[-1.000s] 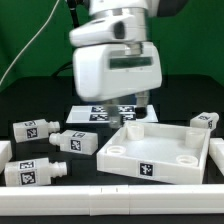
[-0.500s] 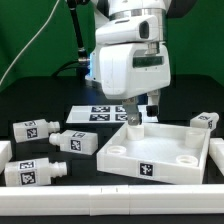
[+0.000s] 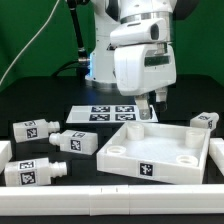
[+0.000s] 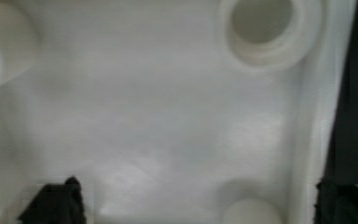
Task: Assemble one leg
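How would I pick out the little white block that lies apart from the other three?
Find the big white square tray on the black table. Just past its far corner on the exterior view's right lies a short chunky white leg with a black-and-white tag. It is alone there; the other three legs cluster on the tray's other side.
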